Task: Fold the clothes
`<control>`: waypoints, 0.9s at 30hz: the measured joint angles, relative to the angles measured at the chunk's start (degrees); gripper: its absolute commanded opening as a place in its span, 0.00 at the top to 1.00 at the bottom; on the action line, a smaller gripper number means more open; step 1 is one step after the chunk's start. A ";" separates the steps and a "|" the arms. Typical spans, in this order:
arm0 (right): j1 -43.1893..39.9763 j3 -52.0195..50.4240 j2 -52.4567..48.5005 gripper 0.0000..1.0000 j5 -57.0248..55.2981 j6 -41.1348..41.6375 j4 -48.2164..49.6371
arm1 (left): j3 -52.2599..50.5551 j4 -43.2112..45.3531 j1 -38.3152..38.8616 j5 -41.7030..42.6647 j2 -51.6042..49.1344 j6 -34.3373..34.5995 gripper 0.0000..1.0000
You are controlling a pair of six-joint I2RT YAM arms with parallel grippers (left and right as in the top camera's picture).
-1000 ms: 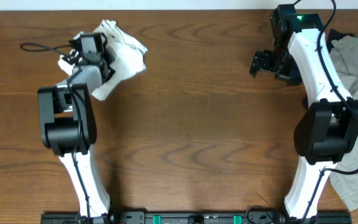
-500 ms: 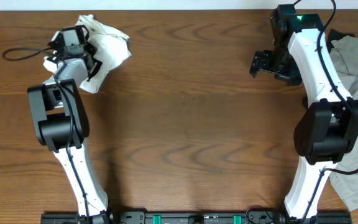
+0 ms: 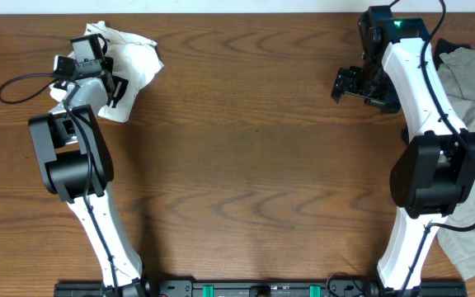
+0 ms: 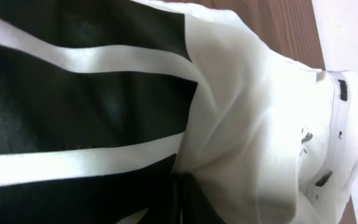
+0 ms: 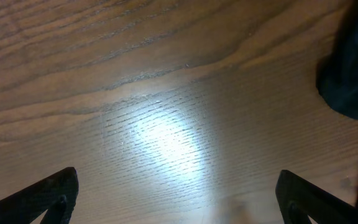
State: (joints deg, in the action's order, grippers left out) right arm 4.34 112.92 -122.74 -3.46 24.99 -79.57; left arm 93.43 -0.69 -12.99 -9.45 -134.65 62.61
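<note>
My left fingers [image 3: 89,51] sit in the white cloth [image 3: 136,64] at the surface [image 3: 246,165] corner, grip unclear. Right fingers [image 3: 342,84] are spread and empty, likely waiting.

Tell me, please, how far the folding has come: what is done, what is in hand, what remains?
Done: nothing looks folded. In hand: the left gripper appears to hold the white garment, bunched at the table's far left corner. Left: that garment and the rumpled grey clothes at the right edge; the right gripper hangs open, empty.
</note>
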 measured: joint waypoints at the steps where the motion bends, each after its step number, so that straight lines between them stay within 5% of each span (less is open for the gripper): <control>1: 0.00 0.00 0.00 0.01 0.02 0.00 0.00 | 0.11 -0.07 -0.04 0.00 -0.04 0.52 0.94; 27: 0.00 0.00 0.00 0.01 0.00 0.00 0.00 | 2.36 4.09 -0.70 -0.61 -3.04 16.26 0.94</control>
State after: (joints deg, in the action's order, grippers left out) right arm 4.34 112.92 -122.74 -3.46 24.99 -79.57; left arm 95.79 3.40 -13.69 -10.07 -137.69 78.87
